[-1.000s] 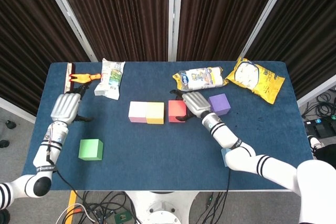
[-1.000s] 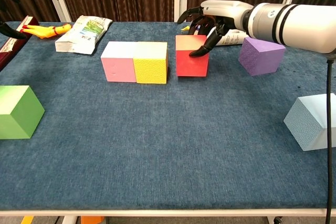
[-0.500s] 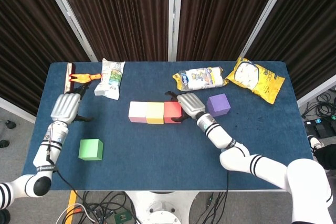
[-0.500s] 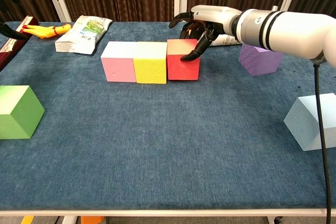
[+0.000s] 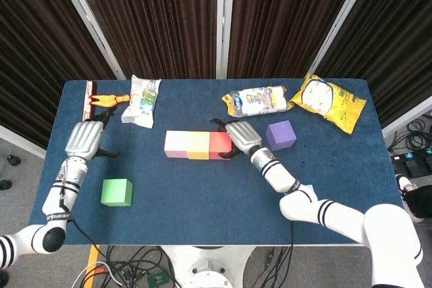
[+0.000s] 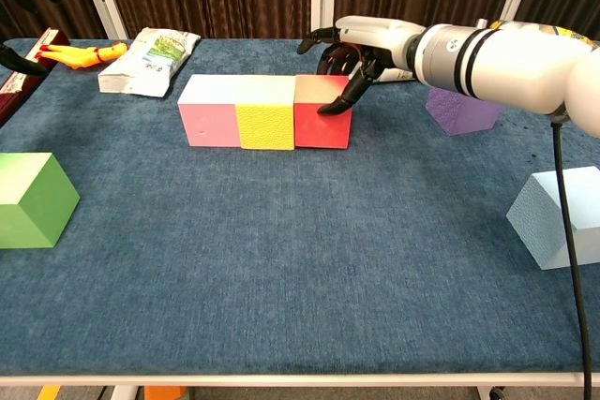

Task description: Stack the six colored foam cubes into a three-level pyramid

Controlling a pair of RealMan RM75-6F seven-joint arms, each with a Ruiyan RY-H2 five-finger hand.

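Pink (image 6: 208,124), yellow (image 6: 265,125) and red (image 6: 322,125) cubes stand in a touching row at mid-table. From the right, my right hand (image 6: 361,42) grips the red cube (image 5: 219,145), with fingers behind it and one on its front right corner. A purple cube (image 6: 461,110) stands just right of that hand. The light blue cube (image 6: 560,218) lies at the near right, and my right arm mostly hides it in the head view. Near the left edge sits the green cube (image 5: 116,191). My left hand (image 5: 84,139) hovers beyond the green cube, holding nothing.
A white snack bag (image 5: 141,100), an orange rubber chicken (image 5: 108,99) and a wooden bar (image 5: 88,98) lie at the back left. A white-and-yellow packet (image 5: 258,100) and a yellow chip bag (image 5: 331,101) lie at the back right. The blue table's (image 6: 300,306) front shows bare cloth.
My right hand has slid the red cube left until it touches the yellow cube, closing the gap. The whole row has shifted slightly left. The left arm has not moved.
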